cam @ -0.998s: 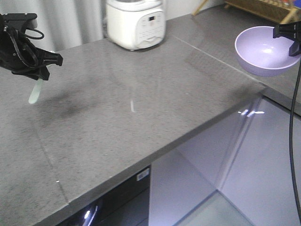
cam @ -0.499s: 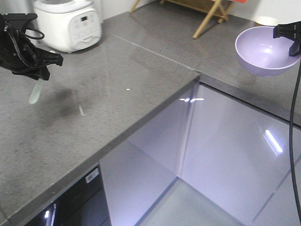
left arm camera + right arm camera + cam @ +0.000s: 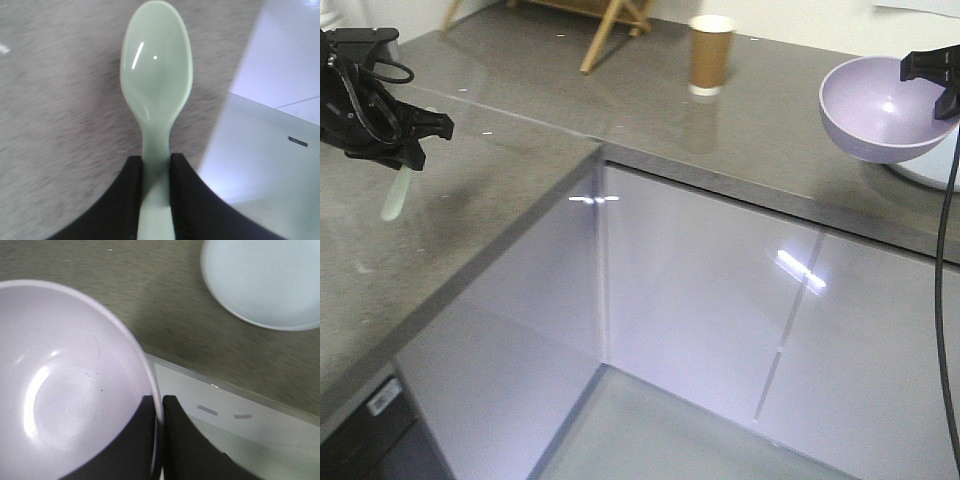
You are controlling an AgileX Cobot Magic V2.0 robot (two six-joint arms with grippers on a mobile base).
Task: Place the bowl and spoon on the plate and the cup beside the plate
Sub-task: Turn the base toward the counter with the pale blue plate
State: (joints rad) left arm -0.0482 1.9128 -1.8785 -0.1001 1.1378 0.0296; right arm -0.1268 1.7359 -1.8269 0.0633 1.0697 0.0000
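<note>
- Counter: grey, speckled, L-shaped.
- Plate: pale blue, round, shallow. Being shown lying flat on counter near front edge at right, just beyond held bowl.
- Bowl: lavender, deep, smooth, glossy inside. Being held in air over counter's front edge, wall being pinched by right gripper, one jaw inside rim, one outside.
- Cup: brown paper, white rim and base band. Being shown upright toward back of counter, well apart from plate.
- Spoon: pale mint green. Flat handle being clamped by left gripper, scoop end being dangled above left counter run.
</note>
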